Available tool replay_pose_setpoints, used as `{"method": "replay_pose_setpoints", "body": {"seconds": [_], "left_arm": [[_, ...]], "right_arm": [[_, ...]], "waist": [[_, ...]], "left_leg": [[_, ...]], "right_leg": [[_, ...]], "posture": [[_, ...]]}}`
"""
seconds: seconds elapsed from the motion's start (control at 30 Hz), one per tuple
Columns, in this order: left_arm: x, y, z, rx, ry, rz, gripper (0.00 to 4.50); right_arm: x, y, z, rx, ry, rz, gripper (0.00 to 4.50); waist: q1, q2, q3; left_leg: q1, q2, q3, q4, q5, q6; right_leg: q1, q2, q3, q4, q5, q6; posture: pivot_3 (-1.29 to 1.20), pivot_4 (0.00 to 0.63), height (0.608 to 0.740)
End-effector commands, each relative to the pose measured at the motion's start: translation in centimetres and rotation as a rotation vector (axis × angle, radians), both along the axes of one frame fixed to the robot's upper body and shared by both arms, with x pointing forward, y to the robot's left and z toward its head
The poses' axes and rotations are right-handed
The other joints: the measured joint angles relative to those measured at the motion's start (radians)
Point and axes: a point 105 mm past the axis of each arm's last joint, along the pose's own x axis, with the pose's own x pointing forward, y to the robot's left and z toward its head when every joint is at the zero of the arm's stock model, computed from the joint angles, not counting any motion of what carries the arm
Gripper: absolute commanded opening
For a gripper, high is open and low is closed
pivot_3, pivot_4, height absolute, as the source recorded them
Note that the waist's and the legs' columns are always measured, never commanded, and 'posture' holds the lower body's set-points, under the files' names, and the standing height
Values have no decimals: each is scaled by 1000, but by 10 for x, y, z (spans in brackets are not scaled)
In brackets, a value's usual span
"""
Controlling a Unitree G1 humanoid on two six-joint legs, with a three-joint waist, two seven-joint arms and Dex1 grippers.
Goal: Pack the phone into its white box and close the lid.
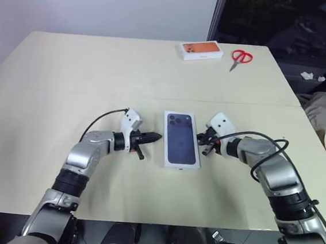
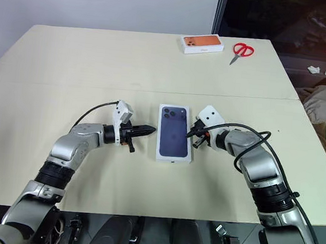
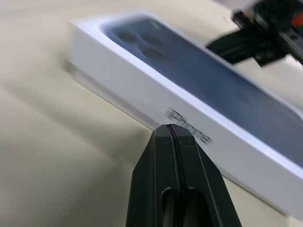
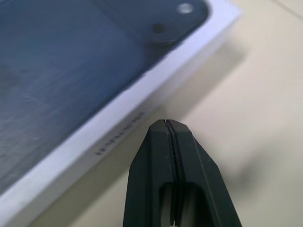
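The lid [image 1: 181,139], white with a dark blue phone pictured on top, lies flat on the table in front of me. It covers the white box, which is hidden beneath it. The phone itself is hidden. My left gripper [image 1: 157,137] is shut and points at the lid's left long side, a small gap away. My right gripper [image 1: 200,138] is shut too, with its tip close to the lid's right long side. In the left wrist view the lid's printed side wall [image 3: 142,90] faces my shut left gripper [image 3: 170,127]. The right wrist view has my right gripper [image 4: 166,123] beside the lid's side [image 4: 113,127].
An orange-topped box [image 1: 201,51] and red scissors [image 1: 240,58] lie at the table's far edge. A seam crosses the cream table [image 1: 68,90] just beyond the lid. Crumpled cloth [image 1: 325,114] sits off the table's right side.
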Motion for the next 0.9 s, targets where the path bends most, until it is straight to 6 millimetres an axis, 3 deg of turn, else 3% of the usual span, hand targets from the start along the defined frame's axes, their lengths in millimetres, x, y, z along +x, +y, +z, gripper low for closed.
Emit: {"method": "replay_pose_setpoints", "body": {"seconds": [0.03, 0.13, 0.2, 0.3, 0.37, 0.47, 0.53, 0.6, 0.73, 0.9], "left_arm": [[15, 3, 44, -88, -126, 46, 0], [22, -14, 64, -125, -172, 10, 0], [23, -25, 65, -129, -173, -21, 0], [22, -51, 47, -34, -196, -91, 0], [21, -57, 34, 38, -215, -114, 0], [18, -56, 18, 109, -200, -137, 0], [9, -49, -11, 232, -157, -180, 0], [2, -42, -26, 311, -160, -210, 0], [-6, -33, -20, 273, -154, -220, 0], [-30, -29, -1, 142, -124, -292, 0]], "right_arm": [[14, 2, 52, 120, -169, -14, 23], [18, 14, 63, 192, -172, 4, 23], [20, 20, 61, 202, -158, 14, 23], [17, 39, 42, 166, -110, 78, 23], [12, 46, 22, 138, -67, 101, 23], [0, 43, -9, 75, -13, 106, 23], [-12, 38, -24, 41, 31, 114, 23], [-21, 36, -30, 21, 61, 132, 23], [-31, 29, -29, -5, 82, 162, 23], [-52, 28, -18, 56, 157, 250, 23]], "waist": [[1, 0, 0], [4, 0, 0], [4, 0, 0], [2, 0, 0], [0, 0, 0], [-4, 0, 0], [-7, 0, -1], [-7, -1, -3], [-7, 0, -5], [-8, 0, -5]], "left_leg": [[0, 0, 0, 0, 0, 0], [0, 0, 0, 0, 0, -1], [0, 0, 0, 0, 0, -1], [0, -1, 1, 0, 0, -1], [0, -2, 2, 0, 0, -1], [-1, -1, 3, 0, 0, -1], [0, -1, 3, 0, 0, -1], [3, -1, 3, 0, 0, -1], [21, 0, 3, -3, -4, 7], [21, 0, 2, -3, -5, 9]], "right_leg": [[0, 0, 0, 0, 0, 0], [0, 0, 0, 0, 0, 0], [0, 0, 0, 0, 0, 0], [0, -1, 0, -1, 0, 0], [0, -1, 1, -1, 0, 0], [-1, -1, 2, 0, 0, 0], [-1, -1, 2, 1, 0, 0], [1, 0, 3, 1, 0, 0], [20, 0, 2, -3, -1, 0], [22, 0, 2, -5, -1, 1]], "posture": [[0, 150, 740], [0, 150, 740], [0, 150, 740], [0, 150, 740], [0, 150, 740], [0, 150, 740], [0, 150, 740], [0, 150, 740], [0, 150, 740], [0, 150, 740]]}}
